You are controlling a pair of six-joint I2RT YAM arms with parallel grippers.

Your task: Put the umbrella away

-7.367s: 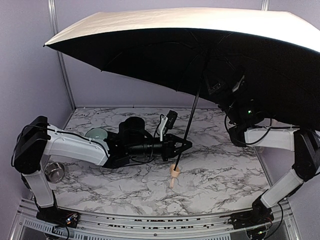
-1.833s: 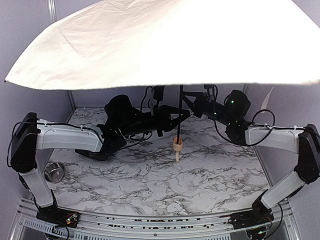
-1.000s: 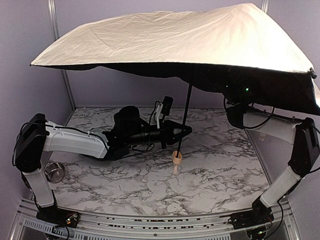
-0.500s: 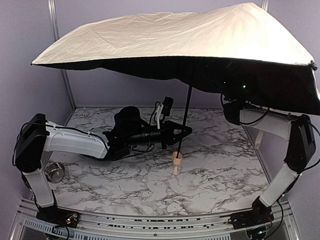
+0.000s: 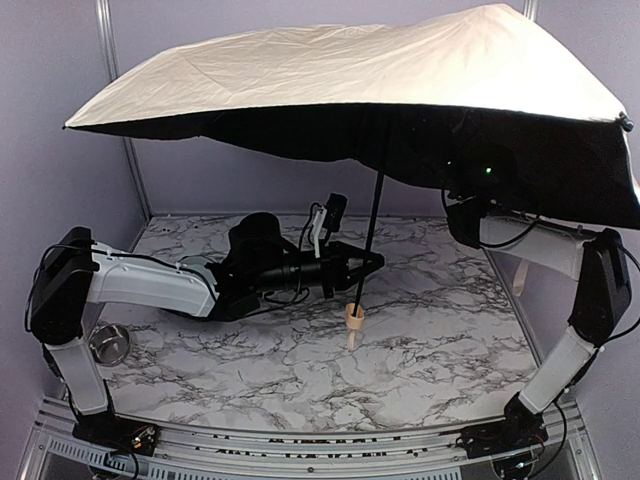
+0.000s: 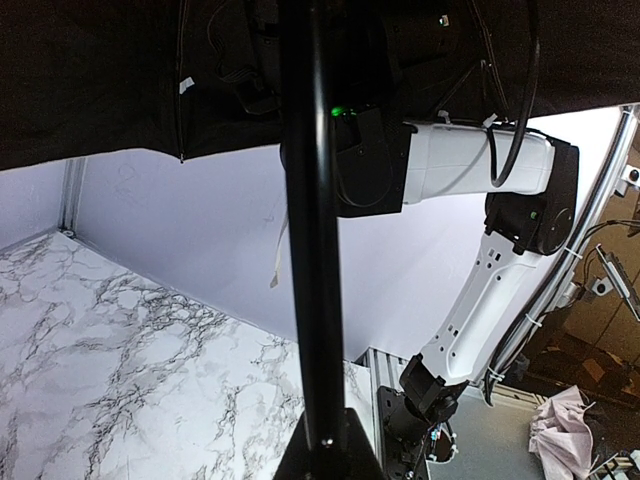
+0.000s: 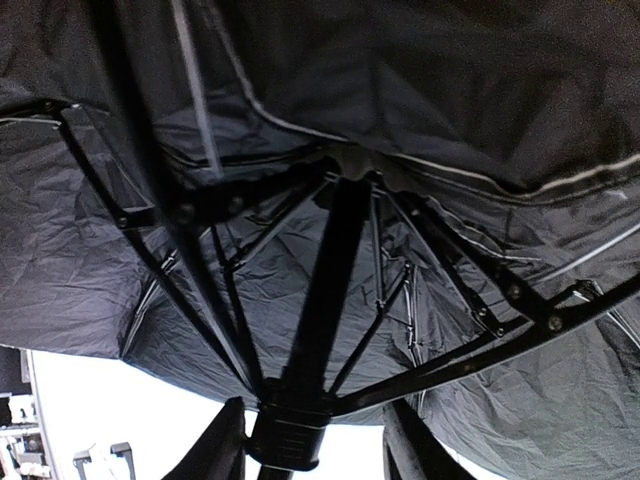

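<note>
Umbrella: we see the umbrella (image 5: 350, 70) partly closed, its cream canopy spread above the table (image 5: 420, 350), black lining (image 5: 520, 170) facing down. The tan handle (image 5: 353, 318) hangs low over the marble; we cannot tell if it touches.
Left gripper: the left gripper (image 5: 368, 264) is clamped on the thin black shaft (image 5: 374, 220), just above the handle.
Right gripper: up under the canopy, the right gripper (image 7: 318, 445) straddles the runner (image 7: 285, 440). Daylight shows on one side, so we read its fingers (image 7: 405, 440) as parted, not gripping.
Risk, right side: if those fingers close off-centre, we think they could pinch a rib (image 7: 450, 270) instead of the runner and bend it on the pull.
Risk, left side: pulling the runner loads the left grip; we judge the slim shaft could slip or twist, tipping the canopy against the wall.
Top view only: the canopy's tilt and the handle; the lining hides the right fingers.
Right wrist only: the runner and ribs close up.
Left wrist only: the shaft rising from its fingers, the right arm behind.
</note>
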